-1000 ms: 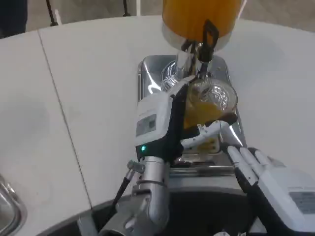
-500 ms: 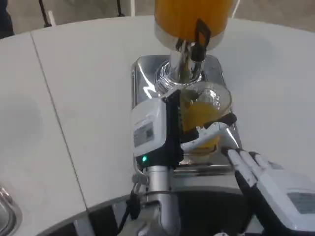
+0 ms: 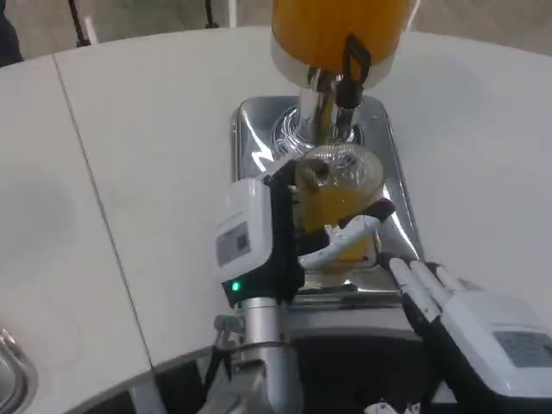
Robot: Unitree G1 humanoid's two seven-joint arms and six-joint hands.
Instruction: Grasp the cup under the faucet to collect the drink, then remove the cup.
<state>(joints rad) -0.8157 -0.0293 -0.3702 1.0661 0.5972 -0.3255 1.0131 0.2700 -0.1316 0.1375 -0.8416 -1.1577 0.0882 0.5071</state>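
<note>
The left hand [image 3: 285,241] wraps its fingers around the clear cup [image 3: 338,207], which stands on the steel drip tray [image 3: 259,129] just at six o'clock from the faucet [image 3: 332,90] of the orange dispenser [image 3: 336,30] and looks about half full of orange drink. The right hand [image 3: 466,315] waits at four o'clock from the cup, fingers loosely spread and holding nothing. The risk now is spillage: a tilt or jerk while drawing the cup clear could slosh the drink, or its rim could clip the faucet.
</note>
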